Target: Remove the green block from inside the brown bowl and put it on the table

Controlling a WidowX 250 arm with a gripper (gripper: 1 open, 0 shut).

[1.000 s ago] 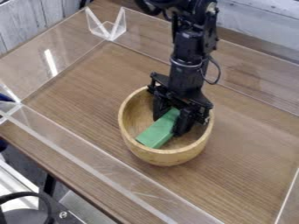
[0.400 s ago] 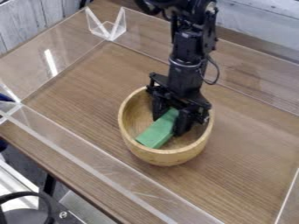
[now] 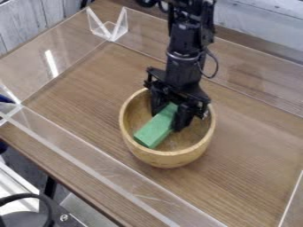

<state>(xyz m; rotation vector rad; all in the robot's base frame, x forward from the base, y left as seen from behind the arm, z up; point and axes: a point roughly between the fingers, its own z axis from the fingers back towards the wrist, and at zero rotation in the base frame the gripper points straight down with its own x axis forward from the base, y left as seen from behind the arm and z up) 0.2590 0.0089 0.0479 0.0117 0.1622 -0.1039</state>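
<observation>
The brown bowl (image 3: 176, 159) stands on the table (image 3: 81, 87) a little right of the middle. Inside it the green block (image 3: 153, 130) lies tilted, its lower end towards the bowl's near left wall and its upper end raised. My gripper (image 3: 179, 113) points straight down into the bowl and is shut on the block's upper end, with a black finger on each side of it. The block's far tip is hidden behind the fingers.
Low clear acrylic walls (image 3: 48, 62) border the tabletop on all sides. A small clear bracket (image 3: 109, 27) stands at the back left corner. Bare wood lies to the left of and in front of the bowl.
The gripper has risen slightly and shifted a little left, and the block's upper end has come up with it. The bowl has stayed in place.
</observation>
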